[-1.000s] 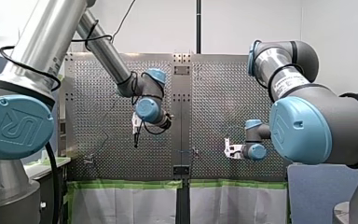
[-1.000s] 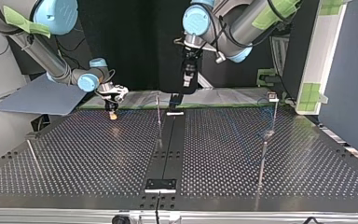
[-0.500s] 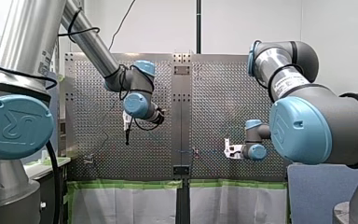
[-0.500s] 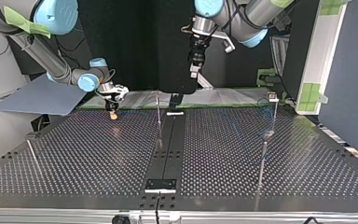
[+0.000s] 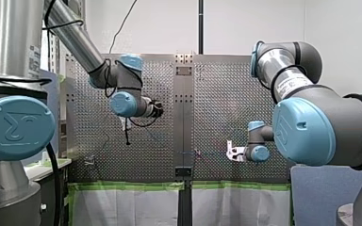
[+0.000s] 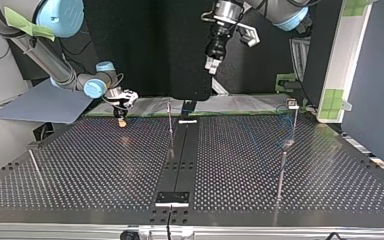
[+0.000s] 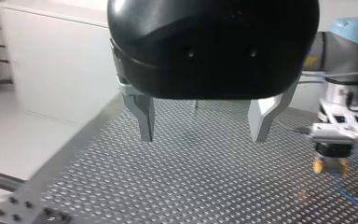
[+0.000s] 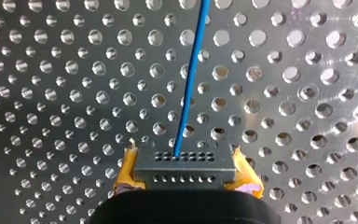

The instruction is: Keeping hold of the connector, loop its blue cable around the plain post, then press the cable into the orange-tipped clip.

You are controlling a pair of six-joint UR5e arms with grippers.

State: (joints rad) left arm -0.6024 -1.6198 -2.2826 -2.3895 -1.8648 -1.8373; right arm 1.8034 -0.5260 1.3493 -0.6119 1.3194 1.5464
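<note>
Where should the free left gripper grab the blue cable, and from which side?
Likely the straight stretch of the blue cable just past the connector, coming down from above with the left gripper straddling it; there it runs thin, straight and unobstructed.

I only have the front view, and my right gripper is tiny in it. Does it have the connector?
Observer: Yes. In the right wrist view the right gripper is shut on the connector, with a yellow pad on either side.
Operator: Where does the cable go from there?
Observer: The blue cable leaves the middle of the connector and runs straight ahead over the perforated table.
Operator: Is my left gripper carrying anything?
Observer: No. The left wrist view shows the left gripper open, with nothing between its fingers.
</note>
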